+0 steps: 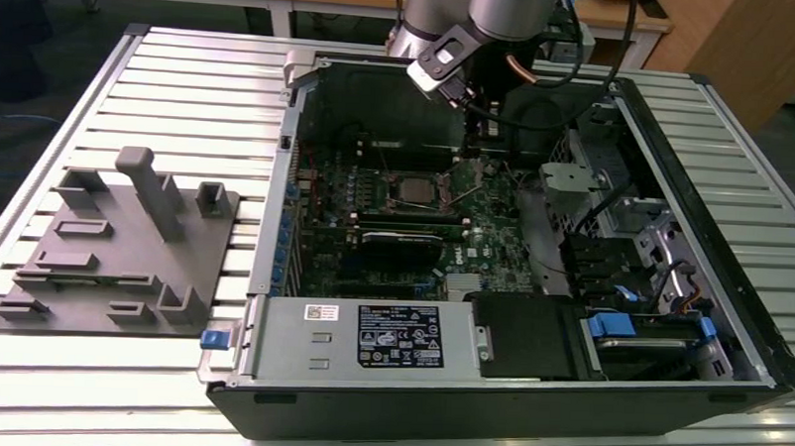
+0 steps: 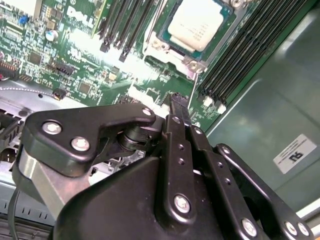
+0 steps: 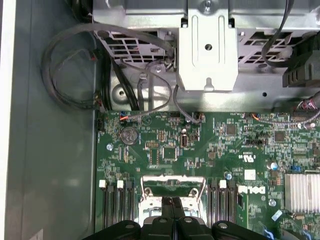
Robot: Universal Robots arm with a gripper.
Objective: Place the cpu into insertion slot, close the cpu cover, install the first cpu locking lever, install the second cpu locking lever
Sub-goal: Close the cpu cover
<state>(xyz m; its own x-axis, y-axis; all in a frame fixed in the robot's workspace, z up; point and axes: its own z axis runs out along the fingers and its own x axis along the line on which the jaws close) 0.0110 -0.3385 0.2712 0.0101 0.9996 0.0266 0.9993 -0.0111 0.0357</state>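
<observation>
The cpu (image 2: 197, 25) lies flat in the insertion slot (image 1: 433, 204) on the green board, its silver top showing. The cpu cover (image 2: 159, 39) is still open, tilted up from the socket's end, and its silvery frame (image 3: 172, 184) sits just beyond my fingertips. One thin wire locking lever (image 2: 193, 87) stands free, slanting up from the socket's corner. My gripper (image 2: 177, 100) is shut, its tip right beside that lever, with nothing seen between the fingers. In the exterior view the gripper (image 1: 473, 151) hangs inside the open case, just past the socket (image 1: 410, 187).
Black memory slots (image 2: 240, 55) flank the socket. A metal drive cage (image 3: 207, 45) and looped cables (image 3: 65, 75) lie beyond the board. The black-labelled power supply (image 1: 394, 332) fills the case's near end. A grey fixture (image 1: 119, 243) stands on the slatted table.
</observation>
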